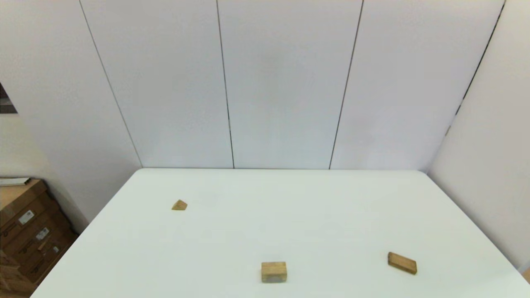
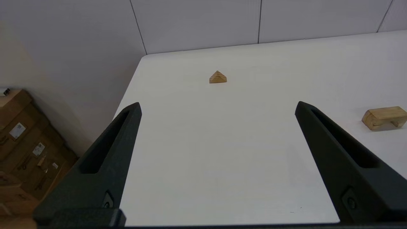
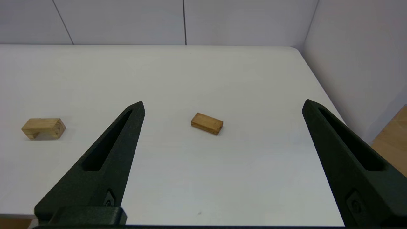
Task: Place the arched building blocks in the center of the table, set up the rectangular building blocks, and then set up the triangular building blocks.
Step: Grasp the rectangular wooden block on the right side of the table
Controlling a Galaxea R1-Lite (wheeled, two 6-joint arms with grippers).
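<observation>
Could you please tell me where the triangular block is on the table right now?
In the head view, the triangular block lies alone on the table's far left part, well apart from the arched block near the front edge.

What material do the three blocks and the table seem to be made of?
Arched block, rectangular block and triangular block: apparently unpainted wood, with tan colour and visible grain lines. The table: smooth white surface, perhaps plastic or laminate; I cannot tell which.
</observation>
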